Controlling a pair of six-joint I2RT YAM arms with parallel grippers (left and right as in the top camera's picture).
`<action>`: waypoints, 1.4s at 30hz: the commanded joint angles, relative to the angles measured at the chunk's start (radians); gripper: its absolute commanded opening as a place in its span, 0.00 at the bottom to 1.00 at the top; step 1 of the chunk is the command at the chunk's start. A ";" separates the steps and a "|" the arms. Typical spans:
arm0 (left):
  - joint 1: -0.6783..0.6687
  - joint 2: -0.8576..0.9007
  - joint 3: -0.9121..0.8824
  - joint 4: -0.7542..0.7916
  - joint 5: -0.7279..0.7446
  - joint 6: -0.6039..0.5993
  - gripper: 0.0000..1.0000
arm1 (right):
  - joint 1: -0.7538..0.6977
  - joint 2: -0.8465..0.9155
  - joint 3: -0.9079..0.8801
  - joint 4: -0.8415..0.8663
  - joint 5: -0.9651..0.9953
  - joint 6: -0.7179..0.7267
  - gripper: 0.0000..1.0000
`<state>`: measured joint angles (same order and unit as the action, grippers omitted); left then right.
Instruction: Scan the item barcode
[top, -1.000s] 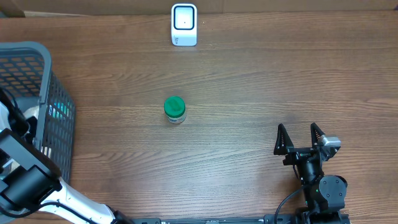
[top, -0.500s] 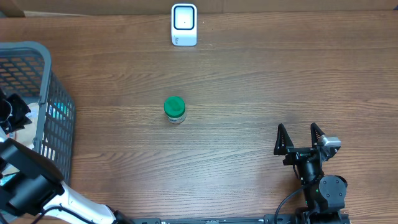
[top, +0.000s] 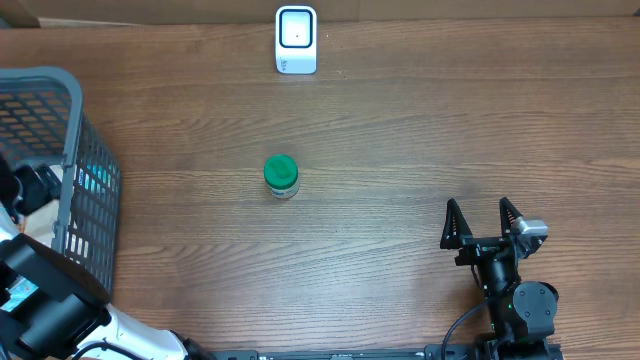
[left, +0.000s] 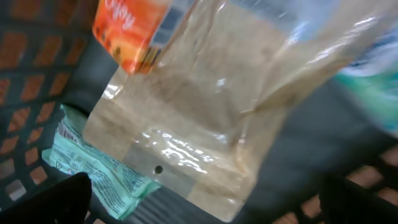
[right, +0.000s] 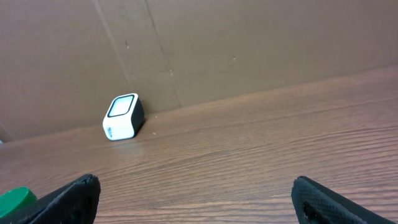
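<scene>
My left claw (left: 214, 196): spread wide inside the basket (top: 70, 100), above a clear pouch (left: 205, 106), apparently gripping nothing; view blurred. My right claw (top: 479, 206): wide open, empty, over the table (top: 400, 150). Green-lidded jar (top: 281, 175): upright mid-table, well apart from scanner (top: 296, 40). Scan not yet done.

Blurred white "Enjoy" lettering on orange packet (left: 132, 32)
</scene>
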<state>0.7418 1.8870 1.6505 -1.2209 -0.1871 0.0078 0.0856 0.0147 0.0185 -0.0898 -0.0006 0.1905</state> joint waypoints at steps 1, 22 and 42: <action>0.011 -0.010 -0.110 0.072 -0.125 0.019 1.00 | -0.002 -0.012 -0.011 0.006 -0.005 0.004 1.00; 0.033 -0.009 -0.427 0.521 0.029 0.248 1.00 | -0.002 -0.012 -0.011 0.006 -0.005 0.004 1.00; 0.031 0.108 -0.452 0.546 0.168 0.251 0.91 | -0.002 -0.012 -0.011 0.006 -0.005 0.004 1.00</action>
<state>0.7773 1.8751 1.2453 -0.6632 -0.1009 0.2398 0.0856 0.0147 0.0185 -0.0895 -0.0006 0.1905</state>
